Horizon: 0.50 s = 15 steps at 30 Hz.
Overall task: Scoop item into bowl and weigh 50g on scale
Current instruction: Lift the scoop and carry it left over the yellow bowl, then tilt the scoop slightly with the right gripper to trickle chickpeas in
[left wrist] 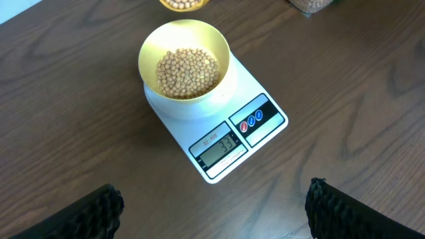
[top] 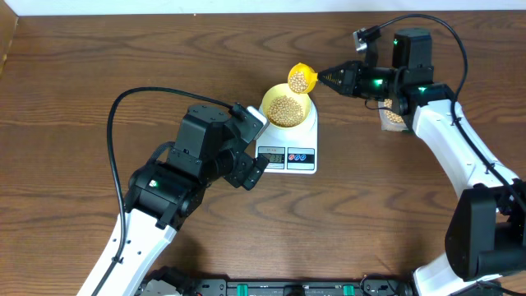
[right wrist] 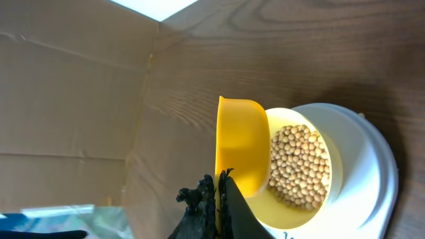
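Observation:
The pale-yellow bowl (top: 286,107) stands on the white scale (top: 297,156) and holds tan beans (left wrist: 187,72). The scale's display (left wrist: 219,147) reads 33. My right gripper (top: 322,79) is shut on the handle of a yellow scoop (top: 300,79) filled with beans, held just above and behind the bowl. In the right wrist view the scoop (right wrist: 240,145) hangs beside the bowl (right wrist: 292,199), fingers (right wrist: 219,199) clamped on its handle. My left gripper (left wrist: 212,209) is open and empty, at the left of the scale (left wrist: 265,99).
A clear plastic tub of beans (top: 392,117) sits at the right behind my right arm. A cardboard wall (right wrist: 66,99) borders the table's left side. My left arm (top: 189,168) lies left of the scale.

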Tool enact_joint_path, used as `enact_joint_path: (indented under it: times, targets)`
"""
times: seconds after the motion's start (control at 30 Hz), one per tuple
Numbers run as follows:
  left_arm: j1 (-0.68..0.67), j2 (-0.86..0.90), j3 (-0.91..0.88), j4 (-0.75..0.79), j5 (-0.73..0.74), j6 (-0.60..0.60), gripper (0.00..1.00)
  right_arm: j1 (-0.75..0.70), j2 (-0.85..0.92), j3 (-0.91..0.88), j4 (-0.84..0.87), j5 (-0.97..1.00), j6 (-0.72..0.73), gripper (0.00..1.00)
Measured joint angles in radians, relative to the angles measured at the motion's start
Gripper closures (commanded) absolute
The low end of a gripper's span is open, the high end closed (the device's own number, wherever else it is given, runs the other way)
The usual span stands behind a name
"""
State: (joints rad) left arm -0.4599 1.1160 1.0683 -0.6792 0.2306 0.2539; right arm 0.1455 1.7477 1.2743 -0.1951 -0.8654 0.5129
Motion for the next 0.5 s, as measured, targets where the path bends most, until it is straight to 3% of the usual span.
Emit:
enact_joint_path:
  times: [0.5]
  targets:
    - [0.0, 0.0, 0.0, 0.0, 0.0, -0.003, 0.1, 0.052, 0.0, 0.0, -0.003, 0.055, -0.333, 0.99]
